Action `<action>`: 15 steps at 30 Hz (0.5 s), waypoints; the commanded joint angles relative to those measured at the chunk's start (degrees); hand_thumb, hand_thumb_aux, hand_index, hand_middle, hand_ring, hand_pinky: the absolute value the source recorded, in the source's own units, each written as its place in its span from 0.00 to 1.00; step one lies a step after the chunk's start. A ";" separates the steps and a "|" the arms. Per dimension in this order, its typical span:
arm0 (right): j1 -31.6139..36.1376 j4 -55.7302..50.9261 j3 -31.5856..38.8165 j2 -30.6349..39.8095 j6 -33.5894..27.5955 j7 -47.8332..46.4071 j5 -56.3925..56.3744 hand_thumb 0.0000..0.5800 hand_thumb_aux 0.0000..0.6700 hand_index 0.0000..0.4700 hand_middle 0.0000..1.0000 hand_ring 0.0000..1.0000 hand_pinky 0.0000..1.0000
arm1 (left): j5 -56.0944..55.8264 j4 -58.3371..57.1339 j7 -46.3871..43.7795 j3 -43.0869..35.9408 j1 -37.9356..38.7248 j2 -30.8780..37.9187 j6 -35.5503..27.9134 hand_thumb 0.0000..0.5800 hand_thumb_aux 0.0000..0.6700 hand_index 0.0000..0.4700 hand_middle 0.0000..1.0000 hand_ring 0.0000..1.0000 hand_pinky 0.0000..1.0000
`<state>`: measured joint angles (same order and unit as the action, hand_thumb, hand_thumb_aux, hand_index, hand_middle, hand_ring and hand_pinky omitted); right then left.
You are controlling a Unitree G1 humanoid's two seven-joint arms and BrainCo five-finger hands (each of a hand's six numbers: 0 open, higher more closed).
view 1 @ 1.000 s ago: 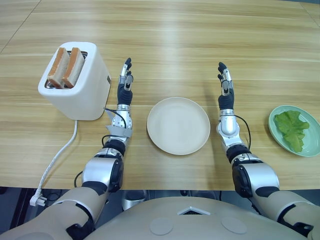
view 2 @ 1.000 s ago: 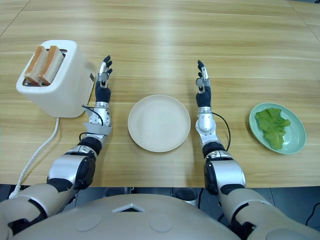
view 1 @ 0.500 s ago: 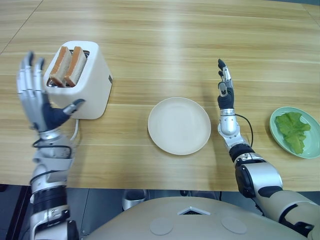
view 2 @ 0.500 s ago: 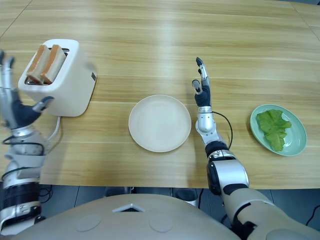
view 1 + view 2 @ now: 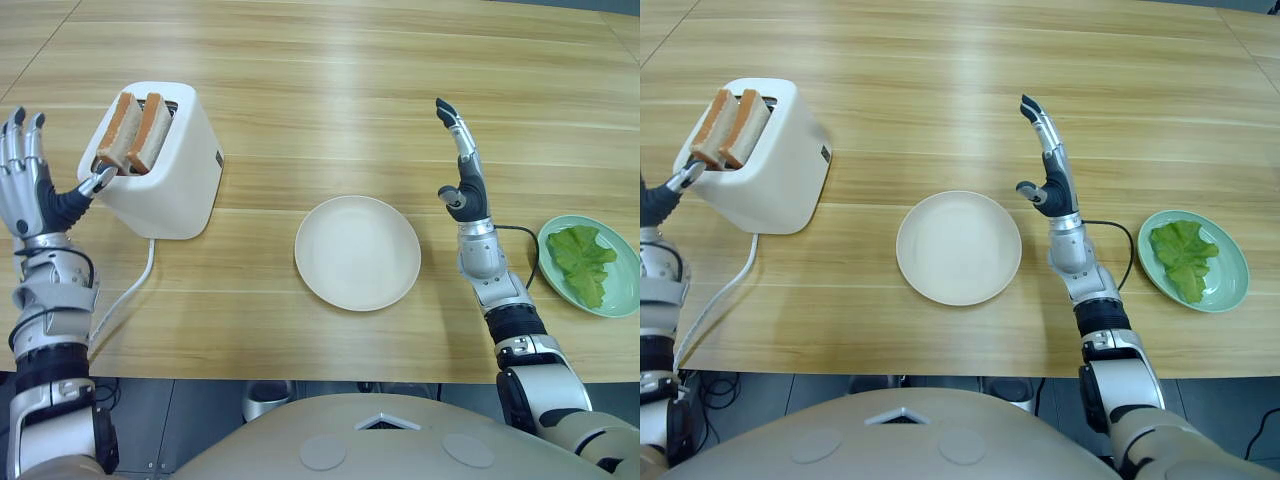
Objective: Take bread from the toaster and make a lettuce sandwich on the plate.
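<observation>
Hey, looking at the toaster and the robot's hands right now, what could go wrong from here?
The open left hand is beside the toaster, thumb near the bread slices; it might shove the toaster instead of gripping. The slices stand close together, so lifting one could drag the other. The cord trails near that arm and could snag.

Left hand (image 5: 35, 188) and right hand (image 5: 466, 178): silver-black, with black cables.
</observation>
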<state>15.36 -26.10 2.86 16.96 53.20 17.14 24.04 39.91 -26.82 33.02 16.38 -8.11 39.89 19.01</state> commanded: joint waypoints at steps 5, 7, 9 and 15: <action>-3.01 4.23 -0.44 0.18 -3.54 -2.09 -0.08 0.00 0.00 0.00 0.00 0.00 0.00 | -2.80 -10.70 -0.79 -6.05 -6.11 1.45 0.33 0.00 0.00 0.00 0.00 0.00 0.00; -3.58 4.28 -0.48 0.19 -3.66 -2.02 -0.01 0.00 0.00 0.00 0.00 0.00 0.00 | -3.39 -11.57 -1.51 -6.88 -6.78 1.76 -0.08 0.00 0.00 0.00 0.00 0.00 0.00; -4.26 4.84 -0.45 0.15 -3.77 -1.96 0.19 0.00 0.00 0.00 0.00 0.00 0.00 | -3.54 -13.24 -2.15 -8.09 -7.49 2.16 -0.38 0.00 0.00 0.00 0.00 0.00 0.00; -5.97 6.50 -1.21 0.78 -4.09 -2.52 -0.61 0.00 0.00 0.00 0.00 0.00 0.00 | -5.66 -18.15 -1.07 -9.41 -7.10 2.64 0.62 0.67 0.42 0.41 0.00 0.00 0.00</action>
<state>10.17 -21.07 2.68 17.01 50.04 15.12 24.20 34.45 -41.61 32.63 8.36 -16.04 42.68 20.48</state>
